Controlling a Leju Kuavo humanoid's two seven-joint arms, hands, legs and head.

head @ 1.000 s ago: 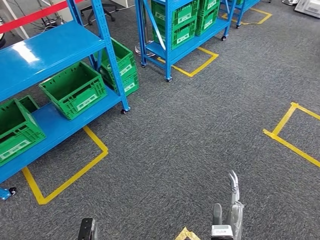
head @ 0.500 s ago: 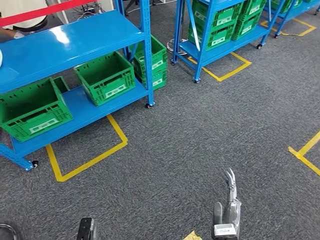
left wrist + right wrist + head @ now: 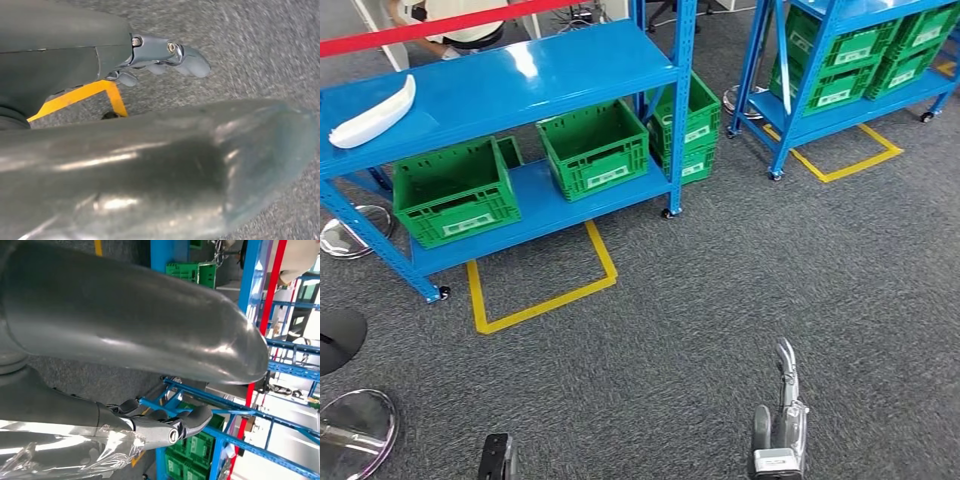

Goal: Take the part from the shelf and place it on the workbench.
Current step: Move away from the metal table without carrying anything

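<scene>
Grey carpet (image 3: 712, 330) with yellow floor tape is running up to the blue shelf (image 3: 546, 70). White part (image 3: 373, 113) is lying on its top level, untouched. Right hand (image 3: 782, 420) and left hand (image 3: 158, 55) are hanging low, fingers loosely apart, holding nothing. Approach, grasp and placement are all outstanding.

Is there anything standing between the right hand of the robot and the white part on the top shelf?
No object visibly blocks the way. The white part lies uncovered on the blue shelf top board, near its left end. The right hand hangs low over open grey carpet, far from the shelf. The green crates sit one level lower.
</scene>
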